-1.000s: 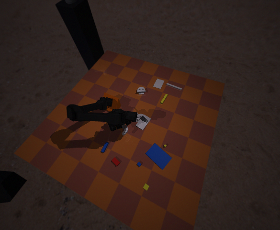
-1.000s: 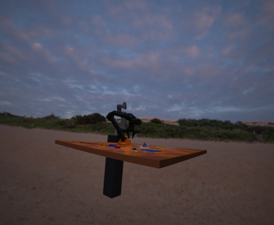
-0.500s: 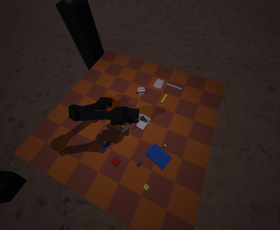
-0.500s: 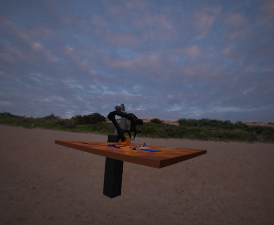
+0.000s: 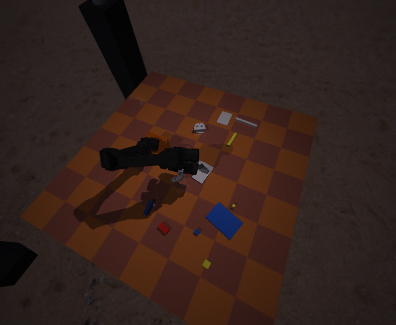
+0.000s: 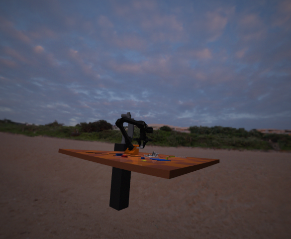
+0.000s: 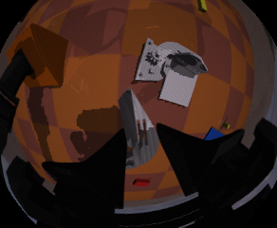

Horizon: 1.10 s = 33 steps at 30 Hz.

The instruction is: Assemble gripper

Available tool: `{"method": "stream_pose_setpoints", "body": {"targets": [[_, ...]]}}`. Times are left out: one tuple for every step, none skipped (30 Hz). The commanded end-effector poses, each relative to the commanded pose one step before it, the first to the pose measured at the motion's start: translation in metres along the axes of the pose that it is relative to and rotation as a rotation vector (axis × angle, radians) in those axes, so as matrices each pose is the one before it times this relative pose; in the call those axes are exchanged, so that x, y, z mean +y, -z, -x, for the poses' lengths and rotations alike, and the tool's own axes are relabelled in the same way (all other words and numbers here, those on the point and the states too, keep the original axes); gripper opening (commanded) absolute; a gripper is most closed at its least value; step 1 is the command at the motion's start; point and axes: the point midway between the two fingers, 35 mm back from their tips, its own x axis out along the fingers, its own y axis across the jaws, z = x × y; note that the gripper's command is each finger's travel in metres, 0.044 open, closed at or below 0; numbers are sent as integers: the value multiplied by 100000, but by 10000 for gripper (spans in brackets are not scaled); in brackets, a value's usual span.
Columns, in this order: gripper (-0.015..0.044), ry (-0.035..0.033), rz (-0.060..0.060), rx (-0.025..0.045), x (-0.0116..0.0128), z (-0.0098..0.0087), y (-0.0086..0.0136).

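Note:
My gripper [image 7: 140, 129] [image 6: 141, 147] is shut on a grey jaw [image 7: 139, 138] [image 5: 178, 177], which hangs from the fingertips above the table. The pale gripper base [image 7: 178, 88] [image 5: 200, 177] lies on the table, ahead of the held jaw in the wrist view. The other grey jaw [image 7: 174, 49] [image 5: 202, 168] is at the base, partly over it; whether it sits fully on its pin cannot be told. The arm covers part of the base in the top view. A small whitish part with two holes [image 5: 200, 126], apparently the housing plate, lies farther back.
A white plate [image 5: 224, 118], a white bar [image 5: 246, 122] and a yellow bar [image 5: 231, 139] lie toward the back. A blue plate [image 5: 224, 221], a red block [image 5: 163, 228], a blue bar [image 5: 148, 207] and several small blocks lie toward the front. An orange block [image 7: 47, 54] is by the arm's base.

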Motion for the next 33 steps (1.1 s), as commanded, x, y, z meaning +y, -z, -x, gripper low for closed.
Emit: {"method": "stream_pose_setpoints", "body": {"targets": [[134,268,-9556,-424,-222,56,-766],[134,2,-2248,-27,-27,0,-143],[134,1,-2248,-26,-23,0,-143],[134,0,-2249,-25,-19,0,-144],[134,-1,-2249,-23,-15,0,-144],[134,-2,-2249,-22,-11,0,-144],[134,-3,-2249,-21,-7,0,-145],[134,-3,-2250,-19,-3,0,-145],[134,-4,-2250,-18,1,-1,-144],[134,-5,-2250,-16,5,-1,-144],[134,-5,-2250,-15,10,-1,-144],[134,-6,-2251,-14,14,-1,-143],[134,-6,-2251,-12,18,-1,-143],[134,-7,-2251,-11,22,-1,-142],[134,-7,-2252,-9,26,-1,-141],[134,-7,-2252,-8,30,-1,-140],[134,-7,-2252,-6,34,-2,-139],[134,-7,-2252,-5,38,-2,-138],[134,-7,-2253,-3,41,-2,-137],[134,-7,-2253,-2,45,-2,-136],[134,-7,-2253,0,49,-2,-134],[134,-7,-2254,1,53,-2,-133],[134,-7,-2254,3,57,-2,-131],[134,-6,-2254,4,60,-2,-129],[134,-6,-2255,6,64,-3,-127],[134,-5,-2255,7,67,-3,-125],[134,-5,-2255,9,71,-3,-123],[134,-4,-2255,10,74,-3,-121],[134,-3,-2256,11,77,-3,-119],[134,-3,-2256,13,81,-3,-116],[134,-2,-2256,14,84,-3,-114],[134,-1,-2257,15,87,-4,-111],[134,0,-2257,16,90,-4,-109]]}}
